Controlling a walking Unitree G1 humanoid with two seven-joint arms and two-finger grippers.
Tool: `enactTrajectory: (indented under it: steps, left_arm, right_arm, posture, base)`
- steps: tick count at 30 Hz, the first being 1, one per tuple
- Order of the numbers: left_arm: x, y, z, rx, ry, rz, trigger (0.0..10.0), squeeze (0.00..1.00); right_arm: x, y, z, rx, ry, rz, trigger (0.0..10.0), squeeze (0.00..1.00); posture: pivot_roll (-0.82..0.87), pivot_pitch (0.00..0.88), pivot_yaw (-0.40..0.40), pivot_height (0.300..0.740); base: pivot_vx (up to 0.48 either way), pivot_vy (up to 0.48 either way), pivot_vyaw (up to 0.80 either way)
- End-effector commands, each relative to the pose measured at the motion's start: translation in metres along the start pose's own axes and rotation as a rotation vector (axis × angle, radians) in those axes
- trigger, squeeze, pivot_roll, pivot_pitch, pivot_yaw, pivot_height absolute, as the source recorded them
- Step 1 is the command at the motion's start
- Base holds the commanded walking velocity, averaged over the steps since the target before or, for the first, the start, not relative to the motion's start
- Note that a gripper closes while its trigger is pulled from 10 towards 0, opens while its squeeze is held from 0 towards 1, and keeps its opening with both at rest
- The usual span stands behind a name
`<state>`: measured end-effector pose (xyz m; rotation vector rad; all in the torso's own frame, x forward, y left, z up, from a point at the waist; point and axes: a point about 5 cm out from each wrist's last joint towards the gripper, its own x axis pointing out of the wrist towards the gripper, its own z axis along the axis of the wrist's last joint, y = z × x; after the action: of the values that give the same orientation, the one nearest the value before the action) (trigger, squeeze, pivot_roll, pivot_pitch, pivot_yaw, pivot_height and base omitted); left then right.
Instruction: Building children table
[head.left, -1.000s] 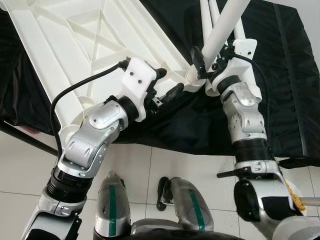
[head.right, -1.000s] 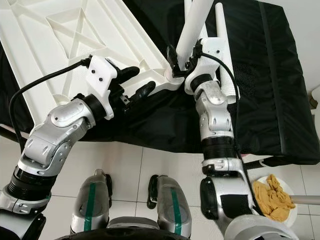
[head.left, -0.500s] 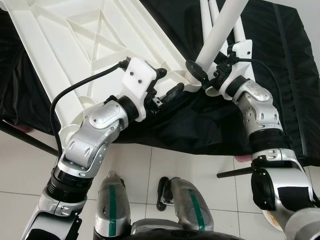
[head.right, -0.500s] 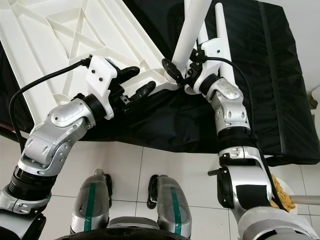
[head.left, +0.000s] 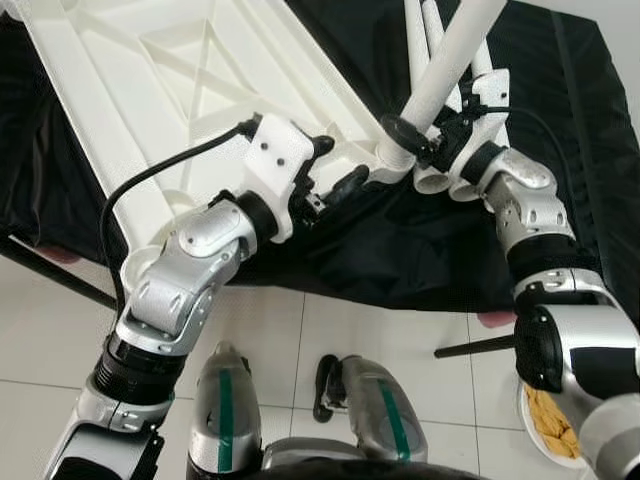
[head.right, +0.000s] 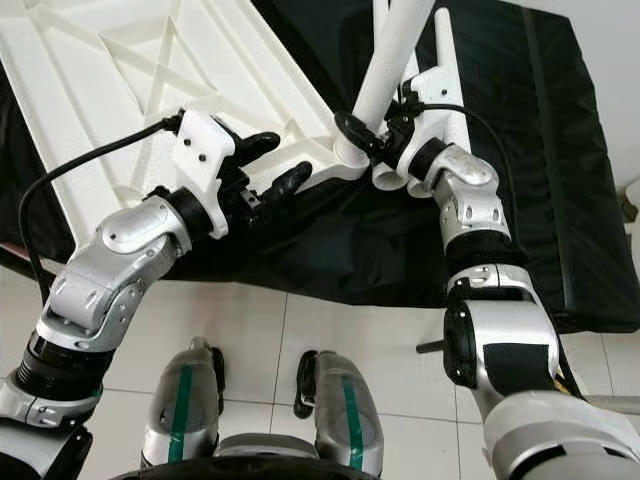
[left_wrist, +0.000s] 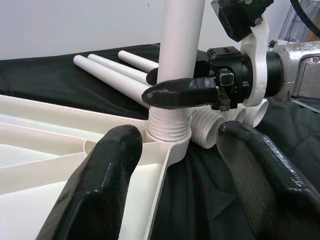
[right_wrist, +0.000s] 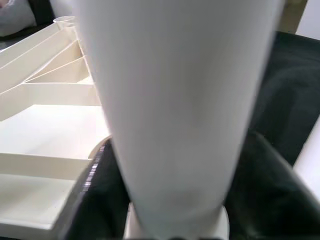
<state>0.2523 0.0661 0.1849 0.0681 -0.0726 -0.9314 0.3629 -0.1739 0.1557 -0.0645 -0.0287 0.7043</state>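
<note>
The upright table leg (head.left: 452, 55) and upturned tabletop (head.left: 150, 90) run past the picture's top edge.

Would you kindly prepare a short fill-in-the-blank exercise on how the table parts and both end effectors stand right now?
1. The right end effector is shut on a white table ____.
2. That leg's threaded end sits in a corner socket of the upside-down white ____.
3. The left end effector, fingers ____, is just short of that corner.
4. The spare legs lie on a ____ cloth.

Missing words: leg; tabletop; open; black
</note>
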Motion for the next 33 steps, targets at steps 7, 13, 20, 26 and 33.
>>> enactTrajectory:
  steps: [7, 13, 20, 26, 33]
  left_arm:
    - [0.003, -0.002, 0.0, 0.007, 0.002, -0.03, 10.0, 0.0]
    - [0.003, -0.003, 0.0, 0.006, 0.0, -0.033, 10.0, 0.0]
    - [0.003, -0.005, -0.001, 0.002, 0.001, -0.039, 10.0, 0.0]
    - [0.003, -0.006, -0.001, -0.001, 0.002, -0.041, 10.0, 0.0]
    - [0.002, -0.006, -0.001, -0.002, 0.001, -0.04, 10.0, 0.0]
  right_arm:
    - [-0.004, -0.005, -0.004, 0.008, 0.016, 0.023, 0.0, 0.0]
    - [-0.003, -0.002, -0.006, 0.009, 0.013, 0.041, 10.0, 0.0]
    - [-0.001, 0.006, -0.005, 0.045, -0.03, 0.045, 10.0, 0.0]
    - [0.003, 0.015, -0.004, 0.062, -0.065, 0.005, 10.0, 0.0]
    - [0.008, 0.023, 0.0, 0.081, -0.1, -0.071, 10.0, 0.0]
  posture:
    - [0.12, 0.026, -0.1, 0.74]
    - [0.12, 0.026, -0.102, 0.74]
    - [0.11, 0.031, -0.102, 0.74]
    - [0.11, 0.037, -0.103, 0.74]
    - [0.11, 0.038, -0.105, 0.74]
  base:
    - [0.0, 0.0, 0.0]
    - [0.0, 0.0, 0.0]
    - [0.0, 0.0, 0.0]
    - [0.0, 0.0, 0.0]
    - [0.0, 0.0, 0.0]
